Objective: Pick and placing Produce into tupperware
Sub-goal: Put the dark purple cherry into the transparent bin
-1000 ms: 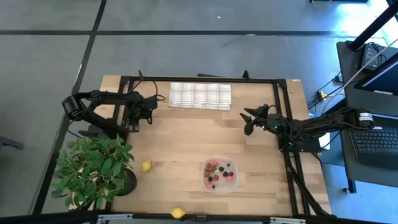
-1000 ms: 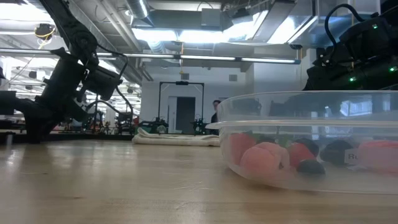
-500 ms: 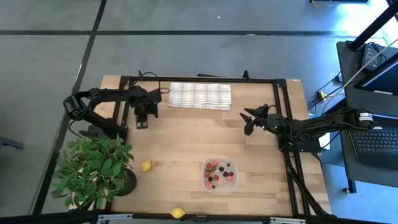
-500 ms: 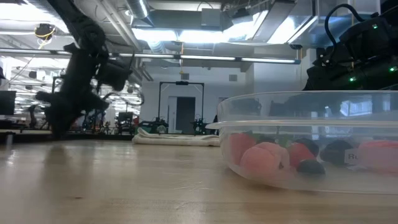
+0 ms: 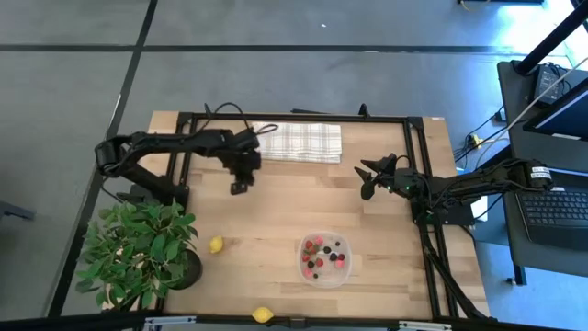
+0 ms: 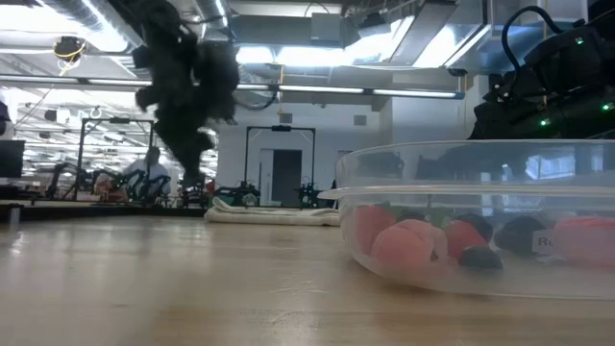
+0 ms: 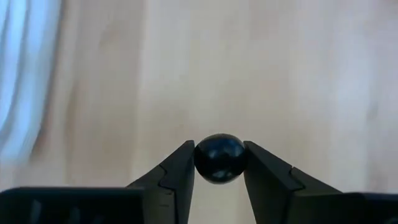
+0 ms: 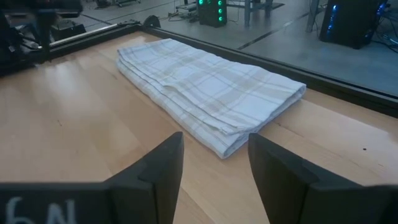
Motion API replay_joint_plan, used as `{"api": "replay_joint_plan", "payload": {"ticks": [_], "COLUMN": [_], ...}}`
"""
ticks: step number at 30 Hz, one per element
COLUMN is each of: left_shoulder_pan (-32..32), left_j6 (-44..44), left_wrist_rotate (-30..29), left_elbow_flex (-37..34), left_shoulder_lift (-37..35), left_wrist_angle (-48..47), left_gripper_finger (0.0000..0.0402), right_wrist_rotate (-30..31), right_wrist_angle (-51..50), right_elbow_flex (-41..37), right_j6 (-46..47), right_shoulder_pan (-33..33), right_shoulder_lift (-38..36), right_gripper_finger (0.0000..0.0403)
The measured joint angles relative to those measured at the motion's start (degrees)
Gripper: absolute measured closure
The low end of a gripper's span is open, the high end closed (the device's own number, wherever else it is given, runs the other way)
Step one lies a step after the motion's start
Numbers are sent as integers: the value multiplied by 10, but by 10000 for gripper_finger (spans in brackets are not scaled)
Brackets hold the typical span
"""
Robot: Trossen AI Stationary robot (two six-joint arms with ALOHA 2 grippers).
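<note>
Produce here means a small glossy black berry-like ball [image 7: 219, 158], pinched at its widest by the left claw [image 5: 241, 180], whose fingers nearly meet; it looks light, hard and slippery, so it could squirt out. Ahead lies the clear rounded-square plastic tupperware [image 5: 303, 271]; right claw [image 5: 366, 181] waits half-open, empty

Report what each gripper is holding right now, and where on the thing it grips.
The left gripper pinches a small dark berry by its two opposite sides, at its fingertips. The right gripper is open and holds nothing.
</note>
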Motion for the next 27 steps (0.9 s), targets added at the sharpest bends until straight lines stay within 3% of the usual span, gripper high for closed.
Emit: {"api": "replay_joint_plan", "payload": {"ticks": [6, 13, 21, 27], "left_shoulder_pan": [-94, -189, -240, -279], "left_j6": [-32, -39, -53, -65], "left_wrist_rotate": [52, 50, 53, 83], "left_elbow_flex": [6, 7, 7, 70], "left_shoulder_lift": [0, 18, 130, 228], "left_wrist_angle": [156, 354, 594, 626], "left_gripper_finger": [291, 285, 292, 285], "right_wrist_rotate": [0, 0, 0, 0], "right_wrist_angle": [0, 6, 14, 14], "right_elbow_flex": [0, 0, 0, 0], "right_j6": [0, 3, 4, 3], "right_shoulder_pan": [0, 0, 0, 0], "right_shoulder_lift": [0, 0, 0, 0], "right_gripper_finger": [221, 221, 221, 221]}}
